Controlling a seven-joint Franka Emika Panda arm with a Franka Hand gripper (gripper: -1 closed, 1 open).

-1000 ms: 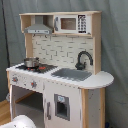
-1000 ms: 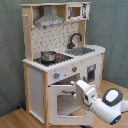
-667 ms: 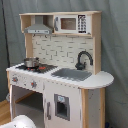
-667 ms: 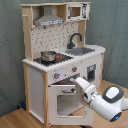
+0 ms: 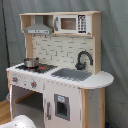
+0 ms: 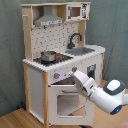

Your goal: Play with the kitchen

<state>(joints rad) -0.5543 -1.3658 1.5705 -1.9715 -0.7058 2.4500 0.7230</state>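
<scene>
Soft even light, faint shadows, slightly blurry throughout

In the second exterior view, the arm (image 6: pixel 100 92) crowds the oven door (image 6: pixel 67 100) from 4 o'clock. On the counter (image 6: pixel 92 50), a pot (image 6: pixel 48 56) blocks the stovetop; the sink (image 6: pixel 82 50) lies open.

White rounded arm (image 6: pixel 102 95) w/ dark joint ring, small blue light nr the elbow.
</scene>
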